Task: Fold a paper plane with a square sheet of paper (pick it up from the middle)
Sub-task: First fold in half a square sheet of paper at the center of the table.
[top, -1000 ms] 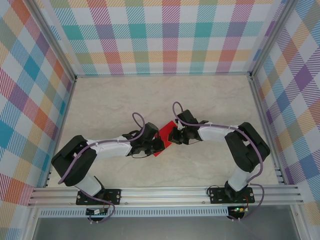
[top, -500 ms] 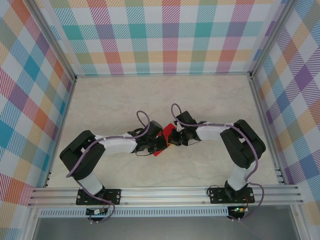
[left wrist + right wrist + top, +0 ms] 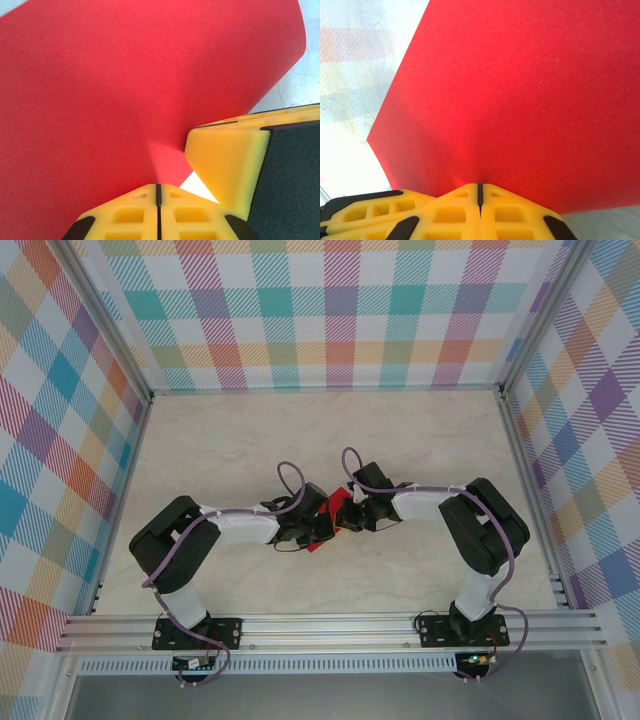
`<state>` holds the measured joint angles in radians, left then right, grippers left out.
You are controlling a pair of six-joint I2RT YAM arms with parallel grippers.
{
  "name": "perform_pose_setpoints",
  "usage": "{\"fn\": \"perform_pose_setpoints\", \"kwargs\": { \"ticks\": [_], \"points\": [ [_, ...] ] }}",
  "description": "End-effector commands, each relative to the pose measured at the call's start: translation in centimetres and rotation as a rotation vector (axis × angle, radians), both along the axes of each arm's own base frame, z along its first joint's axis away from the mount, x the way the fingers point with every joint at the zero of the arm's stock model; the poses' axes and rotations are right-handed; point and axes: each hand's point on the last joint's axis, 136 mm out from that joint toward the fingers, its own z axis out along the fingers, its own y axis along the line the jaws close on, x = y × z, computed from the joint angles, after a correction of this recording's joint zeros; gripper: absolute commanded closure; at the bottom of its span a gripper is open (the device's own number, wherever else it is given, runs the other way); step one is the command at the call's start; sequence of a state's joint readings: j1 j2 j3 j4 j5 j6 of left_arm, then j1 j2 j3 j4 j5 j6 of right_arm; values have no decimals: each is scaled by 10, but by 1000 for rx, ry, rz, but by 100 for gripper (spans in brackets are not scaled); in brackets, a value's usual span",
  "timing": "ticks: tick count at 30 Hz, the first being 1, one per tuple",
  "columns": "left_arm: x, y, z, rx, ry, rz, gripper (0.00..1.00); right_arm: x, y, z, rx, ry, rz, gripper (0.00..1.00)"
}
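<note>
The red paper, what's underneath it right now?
Past the paper edges, pale table shows. The left tool and right tool are each shut on the paper. What lies directly beneath the sheet is covered.

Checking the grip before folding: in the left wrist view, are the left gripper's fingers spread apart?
No, the fingertips of the left gripper meet, pinching the square sheet of paper at its edge.

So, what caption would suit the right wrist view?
Right tool shut on the near edge of the red sheet.
</note>
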<state>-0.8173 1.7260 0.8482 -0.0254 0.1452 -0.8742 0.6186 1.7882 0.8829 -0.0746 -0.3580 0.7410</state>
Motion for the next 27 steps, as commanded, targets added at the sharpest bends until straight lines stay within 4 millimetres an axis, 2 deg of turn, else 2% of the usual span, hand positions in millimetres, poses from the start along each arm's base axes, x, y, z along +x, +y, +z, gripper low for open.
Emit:
{"fn": "perform_pose_setpoints", "kwargs": {
  "ticks": [1,9,21,27],
  "points": [
    [-9,15,-16,84,22,1,93,-2,-8,-14,-29,-1,12,97],
    [-25,35,-31,143,74,20,93,15,-29,-19,-37,-25,-27,97],
    [-37,46,-38,169,114,28,93,55,-82,-30,-60,-27,-169,96],
    [-37,43,-38,157,114,21,93,80,-108,-16,-99,-75,-228,96]
  ]
}}
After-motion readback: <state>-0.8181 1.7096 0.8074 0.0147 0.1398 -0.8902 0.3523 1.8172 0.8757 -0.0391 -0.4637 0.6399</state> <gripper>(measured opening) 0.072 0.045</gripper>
